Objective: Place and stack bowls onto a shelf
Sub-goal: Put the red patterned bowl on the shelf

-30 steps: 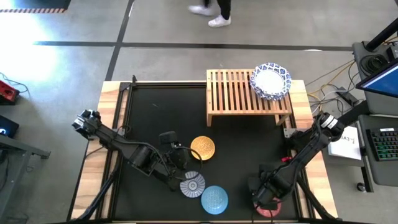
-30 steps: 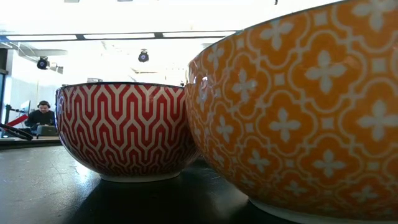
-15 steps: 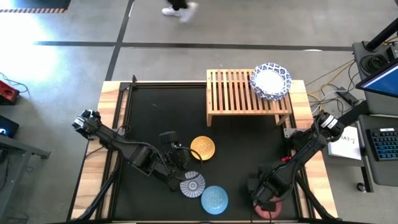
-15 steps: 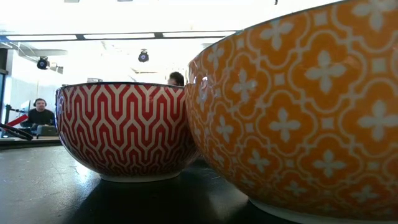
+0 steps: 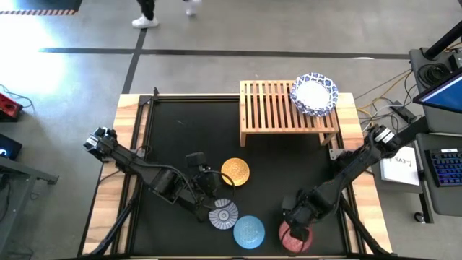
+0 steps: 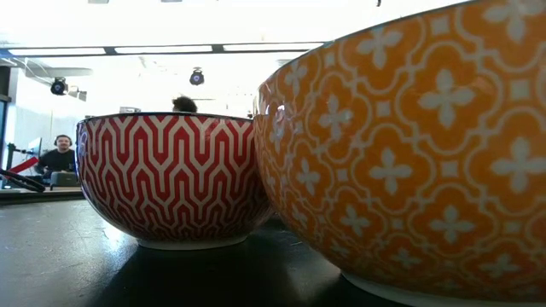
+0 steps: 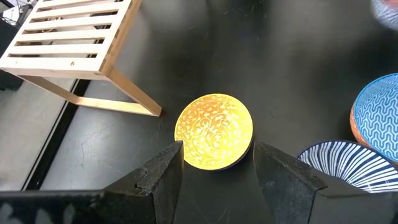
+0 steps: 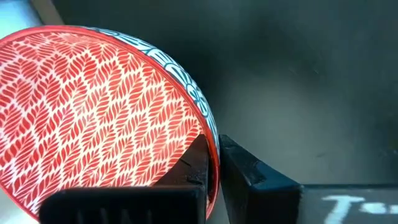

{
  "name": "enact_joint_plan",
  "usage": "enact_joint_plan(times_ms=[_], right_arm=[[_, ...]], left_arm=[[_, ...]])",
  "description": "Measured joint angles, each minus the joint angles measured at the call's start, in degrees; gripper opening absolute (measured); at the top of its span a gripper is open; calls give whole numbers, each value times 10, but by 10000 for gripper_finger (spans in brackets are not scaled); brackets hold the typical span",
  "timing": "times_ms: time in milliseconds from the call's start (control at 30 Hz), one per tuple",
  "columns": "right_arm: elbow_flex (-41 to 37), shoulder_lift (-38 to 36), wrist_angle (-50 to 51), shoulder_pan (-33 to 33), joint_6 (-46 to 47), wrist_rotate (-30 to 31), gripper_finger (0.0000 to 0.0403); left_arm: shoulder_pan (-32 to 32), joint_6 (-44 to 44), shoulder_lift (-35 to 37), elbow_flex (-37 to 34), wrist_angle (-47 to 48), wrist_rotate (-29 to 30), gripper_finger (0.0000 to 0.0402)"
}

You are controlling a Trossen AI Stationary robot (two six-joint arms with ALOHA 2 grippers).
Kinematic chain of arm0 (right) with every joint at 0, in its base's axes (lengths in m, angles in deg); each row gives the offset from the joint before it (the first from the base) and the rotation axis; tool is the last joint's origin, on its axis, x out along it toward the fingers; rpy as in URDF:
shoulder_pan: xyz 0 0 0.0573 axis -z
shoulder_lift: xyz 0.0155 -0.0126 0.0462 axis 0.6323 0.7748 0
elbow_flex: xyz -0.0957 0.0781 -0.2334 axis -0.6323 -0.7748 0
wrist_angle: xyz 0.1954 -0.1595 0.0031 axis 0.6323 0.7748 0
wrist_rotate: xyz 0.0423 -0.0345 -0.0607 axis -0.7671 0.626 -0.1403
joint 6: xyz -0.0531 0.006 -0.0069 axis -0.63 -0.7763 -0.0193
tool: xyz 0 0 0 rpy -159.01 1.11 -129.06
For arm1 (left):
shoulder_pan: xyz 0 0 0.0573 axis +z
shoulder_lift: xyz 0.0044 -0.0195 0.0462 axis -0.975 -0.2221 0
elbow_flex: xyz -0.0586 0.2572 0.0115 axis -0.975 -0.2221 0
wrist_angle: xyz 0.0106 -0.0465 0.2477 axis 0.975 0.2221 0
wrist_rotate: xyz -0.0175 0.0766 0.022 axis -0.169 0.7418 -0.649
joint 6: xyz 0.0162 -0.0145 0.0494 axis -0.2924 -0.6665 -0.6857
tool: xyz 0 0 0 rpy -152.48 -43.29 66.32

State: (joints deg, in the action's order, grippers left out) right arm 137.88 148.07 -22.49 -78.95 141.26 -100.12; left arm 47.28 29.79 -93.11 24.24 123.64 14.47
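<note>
The wooden slat shelf [image 5: 281, 108] stands at the table's far side, with a stack of white, blue-rimmed bowls [image 5: 314, 92] on its right end. On the black table lie a yellow bowl [image 5: 235, 172], a grey-blue patterned bowl [image 5: 223, 214] and a light blue bowl [image 5: 249, 231]. The red bowl [image 5: 294, 237] is at the near edge, and my right gripper [image 5: 294, 222] is shut on it. My left gripper [image 5: 209, 186] hovers open just left of the yellow bowl [image 7: 214, 130], touching nothing. My right gripper pinches the red bowl's rim [image 8: 210, 138] at one spot, one finger [image 8: 196, 163] inside the bowl and the other [image 8: 249, 171] outside. The fingers point steeply down from above. Whether the bowl's base is on the table cannot be told.
Black mat space lies between the near bowls and the shelf, whose left part is bare slats. In the low view an orange patterned bowl [image 6: 409, 153] and a red zigzag bowl [image 6: 175, 179] fill the picture. People show beyond the table.
My right gripper has shut on the red bowl's rim, rolled its wrist and gone a little toward the table's middle. The red bowl has shifted with it, from under the arm toward the light blue bowl, and shows more fully now.
</note>
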Motion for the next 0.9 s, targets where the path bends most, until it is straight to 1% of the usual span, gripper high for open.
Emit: enact_joint_plan(times_ms=[67,200,300,433,667,800,900], right_arm=[[15,-22,0,14,-12,2,13],[47,-66,14,59,-37,42,12],[71,-91,42,104,-58,60,12],[109,-112,77,175,-113,68,12],[193,-110,182,310,-237,85,12],[243,-91,233,381,-293,85,12],[268,-77,254,430,-328,86,12]], left_arm=[[0,0,0,0,0,0,178],[0,0,0,0,0,0,178],[0,0,0,0,0,-1,178],[0,0,0,0,1,-1,178],[0,-4,0,0,6,-2,178],[0,-4,0,0,9,-2,178],[0,-4,0,0,9,-2,178]])
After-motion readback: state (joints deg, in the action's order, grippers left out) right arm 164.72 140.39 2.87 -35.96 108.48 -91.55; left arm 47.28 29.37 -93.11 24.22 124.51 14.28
